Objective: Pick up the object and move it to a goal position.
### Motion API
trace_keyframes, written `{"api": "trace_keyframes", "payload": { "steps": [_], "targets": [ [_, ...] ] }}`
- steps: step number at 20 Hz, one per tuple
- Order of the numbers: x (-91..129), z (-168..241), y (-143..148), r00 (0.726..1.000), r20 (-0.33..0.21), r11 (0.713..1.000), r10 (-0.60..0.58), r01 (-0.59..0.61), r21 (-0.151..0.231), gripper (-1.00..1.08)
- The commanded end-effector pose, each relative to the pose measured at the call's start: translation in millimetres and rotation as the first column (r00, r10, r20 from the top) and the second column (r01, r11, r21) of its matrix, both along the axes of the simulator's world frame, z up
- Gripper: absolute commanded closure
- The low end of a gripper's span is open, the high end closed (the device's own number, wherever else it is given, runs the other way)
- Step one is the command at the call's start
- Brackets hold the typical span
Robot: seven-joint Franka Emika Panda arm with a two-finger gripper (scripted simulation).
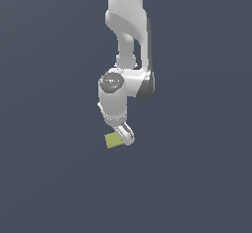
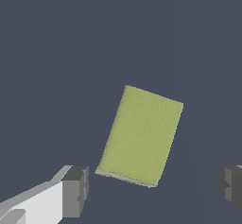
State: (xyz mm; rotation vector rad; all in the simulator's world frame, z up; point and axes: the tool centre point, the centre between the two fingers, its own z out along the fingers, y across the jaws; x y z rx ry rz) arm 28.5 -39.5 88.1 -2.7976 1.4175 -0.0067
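Approach step: gripper wide open, holding nothing, above block. Next: lower w/ fingers straddling, then close.

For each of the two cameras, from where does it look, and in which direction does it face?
Exterior view: it sits off the arm, apparently high, and looks at the dark floor; the white arm comes in from the top edge, with the gripper low beside the yellow-green block.
Wrist view: it sits on the wrist and faces along the gripper at the block; two grey fingertips show, wide apart, with the block between and beyond them, untouched.
Shared: the block, the gripper and the floor.
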Motion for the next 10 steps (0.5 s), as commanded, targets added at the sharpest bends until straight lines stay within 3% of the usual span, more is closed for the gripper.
{"api": "trace_keyframes", "payload": {
  "steps": [1, 10],
  "targets": [
    [0.5, -6.9, -1.3, 0.997, -0.002, 0.997, -0.073, 0.073, 0.000, -0.92],
    [1.3, -23.5, -4.7, 0.970, -0.006, 0.970, -0.243, 0.243, -0.002, -0.92]
  ]
}}
